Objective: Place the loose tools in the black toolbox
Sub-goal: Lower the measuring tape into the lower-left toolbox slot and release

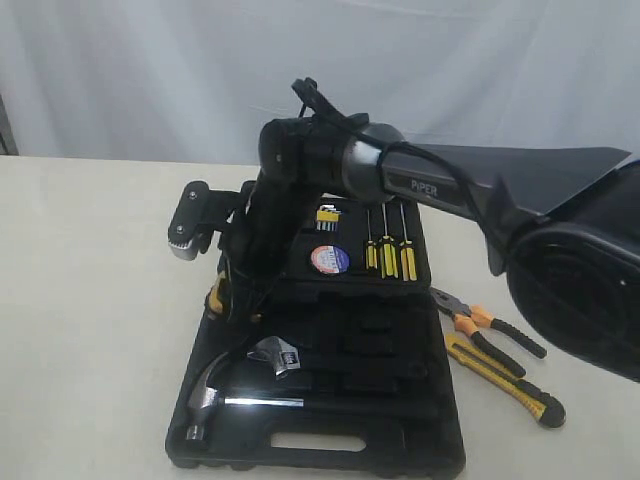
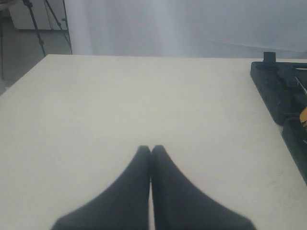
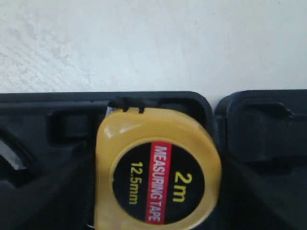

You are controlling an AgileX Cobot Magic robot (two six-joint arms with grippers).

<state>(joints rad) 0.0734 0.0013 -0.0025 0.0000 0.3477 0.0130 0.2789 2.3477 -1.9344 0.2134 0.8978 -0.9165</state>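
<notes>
The black toolbox lies open on the table, its two halves flat. My right gripper reaches across to the box's left edge. It is shut on the yellow "2m" tape measure, whose yellow body shows low over a corner recess of the toolbox. The orange-and-black pliers and the yellow-and-black utility knife lie on the table right of the box. A small round tape roll sits in the far half. My left gripper is shut and empty above bare table, left of the toolbox.
A steel claw hammer and an adjustable wrench lie in the near half of the box. Three yellow-handled screwdrivers stand in slots in the far half. The right arm comes in from the right side.
</notes>
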